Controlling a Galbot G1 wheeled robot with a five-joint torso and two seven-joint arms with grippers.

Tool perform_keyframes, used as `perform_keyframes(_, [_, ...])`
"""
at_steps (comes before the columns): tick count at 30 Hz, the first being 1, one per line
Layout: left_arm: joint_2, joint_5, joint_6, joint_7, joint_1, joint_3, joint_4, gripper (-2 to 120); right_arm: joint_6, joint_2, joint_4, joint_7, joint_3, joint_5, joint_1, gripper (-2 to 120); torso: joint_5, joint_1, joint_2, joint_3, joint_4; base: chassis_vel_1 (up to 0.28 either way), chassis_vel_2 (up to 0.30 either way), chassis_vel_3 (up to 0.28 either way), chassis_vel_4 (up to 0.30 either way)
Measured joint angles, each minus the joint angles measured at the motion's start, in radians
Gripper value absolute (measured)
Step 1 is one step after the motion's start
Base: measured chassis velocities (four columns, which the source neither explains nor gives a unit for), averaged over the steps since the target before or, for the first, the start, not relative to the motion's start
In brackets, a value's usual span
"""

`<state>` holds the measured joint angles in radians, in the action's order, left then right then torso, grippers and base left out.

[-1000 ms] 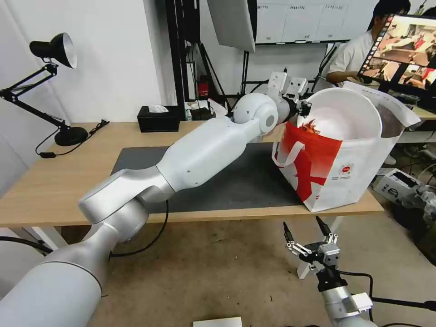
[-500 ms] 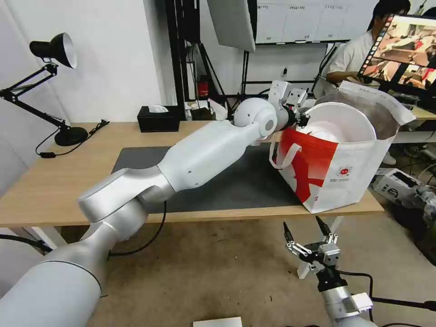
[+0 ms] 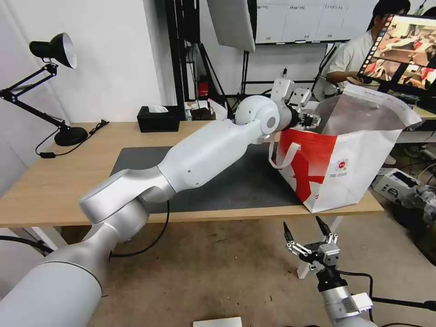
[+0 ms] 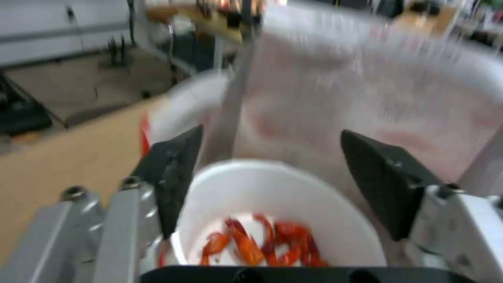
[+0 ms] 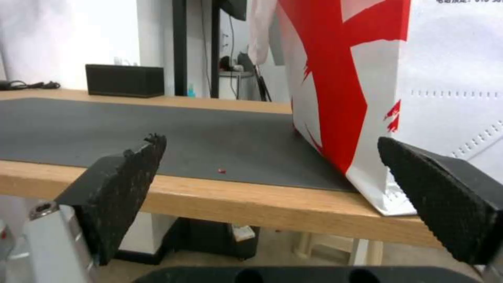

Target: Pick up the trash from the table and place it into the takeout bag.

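Note:
My left gripper [image 3: 313, 120] hovers over the mouth of the takeout bag [image 3: 345, 168], which stands at the right end of the table [image 3: 54, 181]. In the left wrist view this gripper [image 4: 278, 169] is open, its black fingers wide apart. Below them, down inside the bag, lies the white bowl [image 4: 262, 184] with red scraps, against the silver lining [image 4: 367, 98]. My right gripper [image 3: 306, 231] is held open in front of the table's front edge, empty. In the right wrist view it [image 5: 283, 188] faces the bag's red and white side [image 5: 445, 78].
A dark grey mat [image 3: 236, 181] covers the table's middle, with a tiny red scrap [image 5: 221, 171] near its front edge. A black tissue box [image 3: 158, 119] and a black desk lamp [image 3: 54, 50] stand at the back left. My left arm stretches across the mat.
The white bowl was held tilted over the bag's mouth by my left gripper. The gripper has opened, the bowl has dropped inside, and more of the bag's rear flap shows.

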<state>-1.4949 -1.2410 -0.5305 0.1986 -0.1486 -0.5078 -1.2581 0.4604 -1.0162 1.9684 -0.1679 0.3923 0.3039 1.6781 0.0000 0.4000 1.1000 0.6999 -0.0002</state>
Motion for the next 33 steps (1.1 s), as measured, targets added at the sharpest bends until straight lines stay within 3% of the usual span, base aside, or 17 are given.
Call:
perform_keyframes(5, [0.091,0.008,0.108,0.018,0.015,0.017,-0.104,93,0.000,0.000,0.000,0.000,0.000,0.000,0.000,100,-0.0001,0.000,0.000,0.000,0.0003,0.000,0.000,0.000,0.000])
perform_keyframes(6, [0.133,0.027,0.152,0.026,0.027,0.022,-0.148,97,0.000,0.000,0.000,0.000,0.000,0.000,0.000,100,-0.0003,0.000,0.000,0.000,0.0004,0.000,0.000,0.000,0.000])
perform_keyframes(8, [0.185,0.053,0.228,0.040,0.049,0.028,-0.197,99,0.000,0.000,0.000,0.000,0.000,0.000,0.000,100,-0.0003,0.000,0.000,0.000,0.0004,0.000,0.000,0.000,0.000])
perform_keyframes(9, [0.185,0.053,0.228,0.040,0.049,0.028,-0.197,99,0.000,0.000,0.000,0.000,0.000,0.000,0.000,100,-0.0003,0.000,0.000,0.000,0.0004,0.000,0.000,0.000,0.000])
perform_keyframes(11, [0.250,0.114,0.333,0.056,0.093,0.037,-0.254,100,0.000,0.000,0.000,0.000,0.000,0.000,0.000,100,-0.0003,0.000,0.000,0.000,0.0003,0.000,0.000,0.000,0.000])
perform_keyframes(12, [0.267,0.128,0.351,0.058,0.110,0.044,-0.274,100,0.000,0.000,0.000,0.000,0.000,0.000,0.000,100,-0.0003,0.000,0.000,0.000,0.0003,0.000,0.000,0.000,0.000])
perform_keyframes(17, [0.346,0.150,0.383,0.080,0.207,0.102,-0.378,100,0.000,0.000,0.000,0.000,0.000,0.000,0.000,100,-0.0005,0.000,0.000,0.000,0.0003,0.000,0.000,0.000,0.000])
perform_keyframes(19, [0.433,0.183,0.389,0.092,0.298,0.160,-0.490,100,0.000,0.000,0.000,0.000,0.000,0.000,0.000,100,-0.0003,0.000,0.000,0.000,0.0000,0.000,0.000,0.000,0.000])
perform_keyframes(20, [0.433,0.183,0.389,0.092,0.298,0.160,-0.490,100,0.000,0.000,0.000,0.000,0.000,0.000,0.000,100,-0.0003,0.000,0.000,0.000,0.0000,0.000,0.000,0.000,0.000])
perform_keyframes(23, [0.530,0.214,0.390,0.090,0.411,0.239,-0.591,100,0.000,0.000,0.000,0.000,0.000,0.000,0.000,100,-0.0005,0.000,0.000,0.000,0.0003,0.000,0.000,0.000,0.000])
perform_keyframes(28, [0.604,0.255,0.397,0.049,0.571,0.352,-0.647,100,0.000,0.000,0.000,0.000,0.000,0.000,0.000,100,-0.0007,0.000,0.000,0.000,0.0003,0.000,0.000,0.000,0.000])
perform_keyframes(33, [0.670,0.335,0.428,0.013,0.812,0.526,-0.717,100,0.000,0.000,0.000,0.000,0.000,0.000,0.000,100,-0.0007,0.000,0.000,0.000,0.0003,0.000,0.000,0.000,0.000])
